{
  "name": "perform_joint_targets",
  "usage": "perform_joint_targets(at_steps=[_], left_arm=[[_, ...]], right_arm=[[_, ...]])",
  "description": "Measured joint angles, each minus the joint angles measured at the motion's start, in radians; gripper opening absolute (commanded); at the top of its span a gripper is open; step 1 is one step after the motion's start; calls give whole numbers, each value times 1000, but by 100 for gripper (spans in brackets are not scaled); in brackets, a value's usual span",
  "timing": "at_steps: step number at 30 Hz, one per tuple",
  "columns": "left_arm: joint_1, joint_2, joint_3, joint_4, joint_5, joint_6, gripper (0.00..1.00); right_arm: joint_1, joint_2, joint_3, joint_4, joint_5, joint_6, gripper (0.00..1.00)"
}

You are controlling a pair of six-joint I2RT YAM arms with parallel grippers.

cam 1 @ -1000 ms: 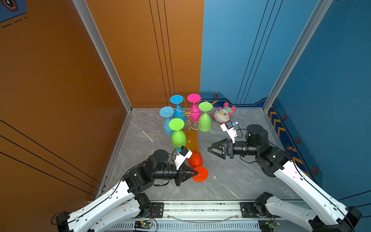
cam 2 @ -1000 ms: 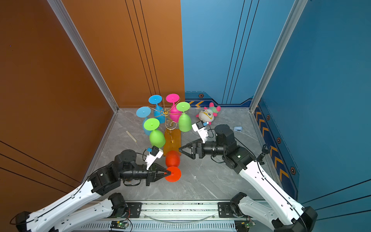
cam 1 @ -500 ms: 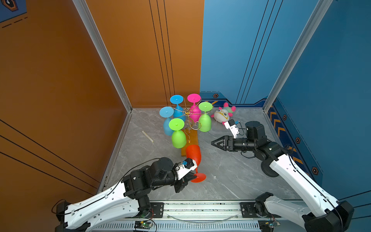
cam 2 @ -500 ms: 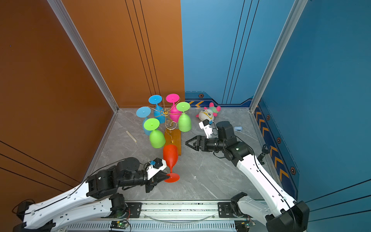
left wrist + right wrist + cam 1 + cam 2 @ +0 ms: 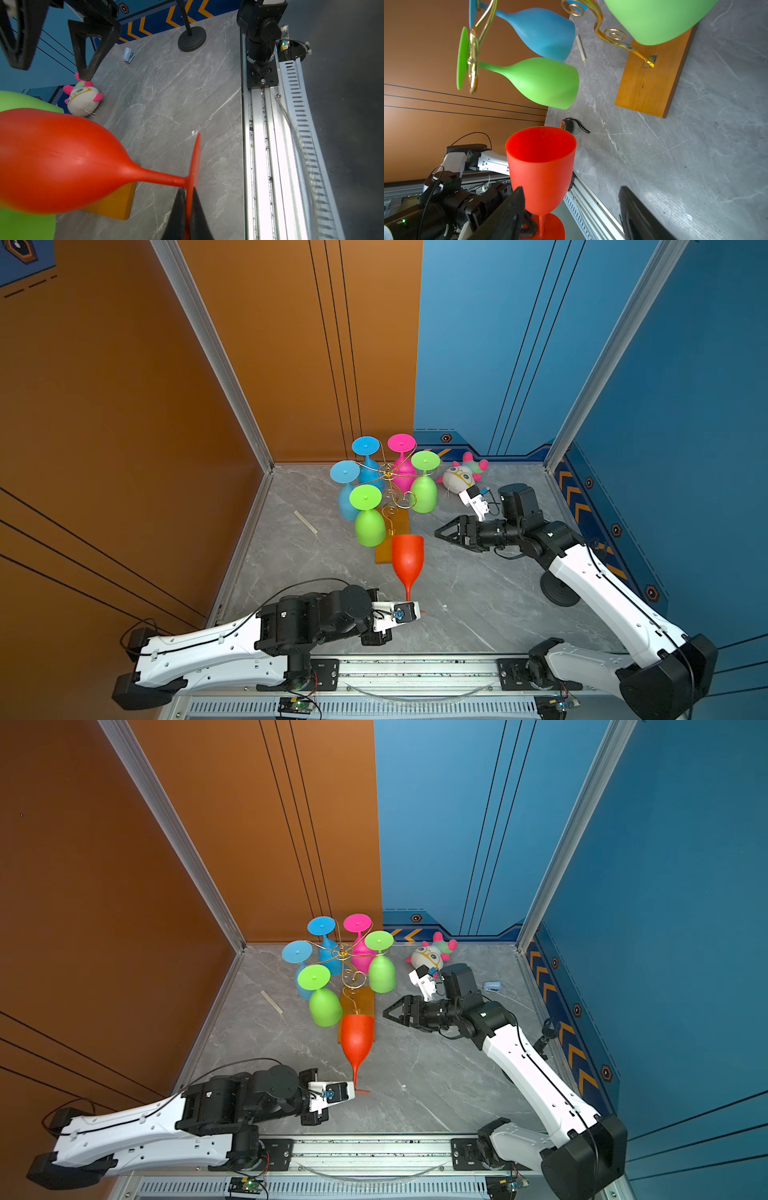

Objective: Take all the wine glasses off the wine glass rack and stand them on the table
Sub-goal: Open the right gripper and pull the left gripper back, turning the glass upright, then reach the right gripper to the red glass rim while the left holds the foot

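Observation:
The red wine glass [image 5: 408, 556] is held tipped on its side, clear of the wine glass rack, near the front end of the rack's wooden base [image 5: 400, 523]. My left gripper [image 5: 417, 612] is shut on the rim of the glass's flat foot. In the left wrist view the two black fingers pinch that red disc at my left gripper [image 5: 188, 190] while the bowl [image 5: 62, 160] fills the left part of the frame. The gold wire rack [image 5: 388, 479] carries several hanging glasses in blue, pink and green. My right gripper [image 5: 437, 533] hovers open just right of the red bowl [image 5: 542, 164], not touching it.
A plush toy [image 5: 459, 479] lies at the back right. A pale stick [image 5: 305, 522] lies left of the rack. A tape measure [image 5: 566, 125] and a small blue stapler [image 5: 491, 986] lie on the grey floor. A black round stand [image 5: 192, 40] is by the right arm.
The left gripper has swung the red glass from upside down to about on its side and drawn back toward the front rail. The right gripper's jaws have narrowed a little.

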State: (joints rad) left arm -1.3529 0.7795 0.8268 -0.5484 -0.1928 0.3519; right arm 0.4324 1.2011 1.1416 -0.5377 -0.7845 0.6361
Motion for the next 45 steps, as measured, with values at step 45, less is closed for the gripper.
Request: perform_joint_targets(at_steps=[45], left_arm=[[-188,159,-23,-54,-645,555,0]], right_arm=[[-2,55,167,-182,-24,-82,58]])
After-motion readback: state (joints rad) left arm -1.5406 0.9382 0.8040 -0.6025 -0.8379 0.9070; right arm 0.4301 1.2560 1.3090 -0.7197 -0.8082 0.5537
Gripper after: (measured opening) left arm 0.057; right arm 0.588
